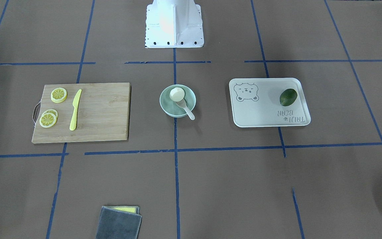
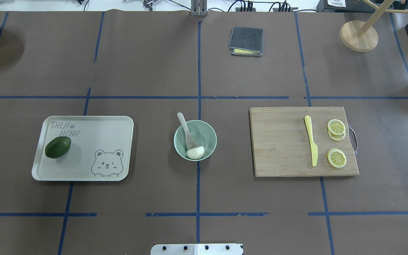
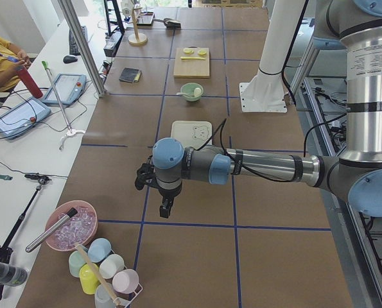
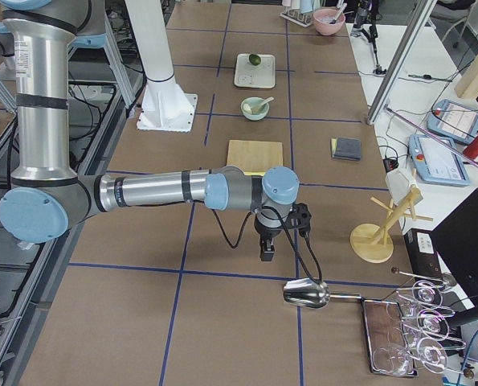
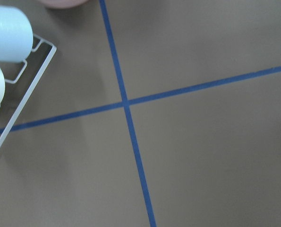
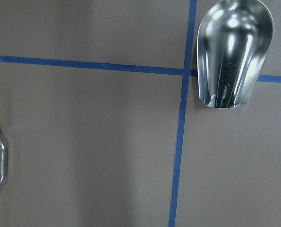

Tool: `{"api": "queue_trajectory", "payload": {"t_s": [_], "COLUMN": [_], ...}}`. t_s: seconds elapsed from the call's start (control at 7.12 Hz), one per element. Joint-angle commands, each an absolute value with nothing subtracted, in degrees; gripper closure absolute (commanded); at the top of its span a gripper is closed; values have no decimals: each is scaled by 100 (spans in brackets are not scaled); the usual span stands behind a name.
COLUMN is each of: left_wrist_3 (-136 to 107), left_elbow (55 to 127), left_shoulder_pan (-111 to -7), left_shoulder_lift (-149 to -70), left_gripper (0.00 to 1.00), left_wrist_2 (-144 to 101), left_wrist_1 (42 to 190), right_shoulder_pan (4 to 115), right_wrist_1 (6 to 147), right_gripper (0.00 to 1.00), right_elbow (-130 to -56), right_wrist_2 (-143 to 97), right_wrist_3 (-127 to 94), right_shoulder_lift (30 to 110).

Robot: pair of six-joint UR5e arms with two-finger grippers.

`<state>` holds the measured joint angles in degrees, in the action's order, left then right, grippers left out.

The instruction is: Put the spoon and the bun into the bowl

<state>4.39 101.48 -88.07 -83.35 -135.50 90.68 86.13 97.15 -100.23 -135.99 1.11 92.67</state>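
The left gripper (image 3: 165,212) is hanging fingers-down over bare table at the robot's left end, with a wire rack (image 5: 24,99) of cups just beside it. It shows only in the side view, and its fingers are wide open; nothing is visibly hanging from it. The right gripper (image 4: 266,254) is hanging the same way at the opposite end, near a metal scoop (image 6: 234,52). Its opening cannot be judged, and nothing is showing in it.

Moving inward from the left gripper, the tray (image 2: 94,134) with the avocado (image 2: 58,147) is lying between it and the centre. Moving inward from the right gripper, the cutting board (image 2: 278,141) is lying in between.

The bowl (image 2: 207,136) is sitting on the table's centre line, well apart from both grippers and about equally far from each. The bun (image 2: 195,152) is resting inside it, against the wall on the robot's side and tipped over. The spoon (image 2: 186,129) is lying with its scoop down in the bowl, touching or just beside the bun. Its long axis is running away from the robot and slightly toward the robot's left, with the handle sticking out over the far rim.

Judging from this, both things are already in place, and neither arm is holding the better position for any correction.
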Motion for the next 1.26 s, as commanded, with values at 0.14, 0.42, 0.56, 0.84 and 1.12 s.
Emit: {"api": "queue_trajectory", "payload": {"t_s": [0.14,0.42,0.56,0.84,1.12], "left_wrist_3": [439,439,431,422,431], "left_elbow": [10134,10265,10283,10282,10021], "left_shoulder_pan": [-8798,-8798,-8789,-8824,-8807], "left_shoulder_lift": [-8271,-8095,-8103,-8051,-8199], "left_gripper": [0,0,0,0,0], "left_wrist_2": [-13597,-13606,-13614,-13605,-13614], "left_wrist_1": [8938,8912,8912,8895,8912], "right_shoulder_pan": [8613,8613,8613,8631,8631], "right_wrist_1": [9703,9703,9703,9703,9712], "right_gripper": [0,0,0,0,0], "right_elbow": [-10072,-10081,-10116,-10107,-10334], "right_wrist_2": [-13327,-13192,-13158,-13061,-13130], "right_wrist_3": [71,70,79,88,62], "right_shoulder_lift": [9237,9290,9334,9377,9648]}}
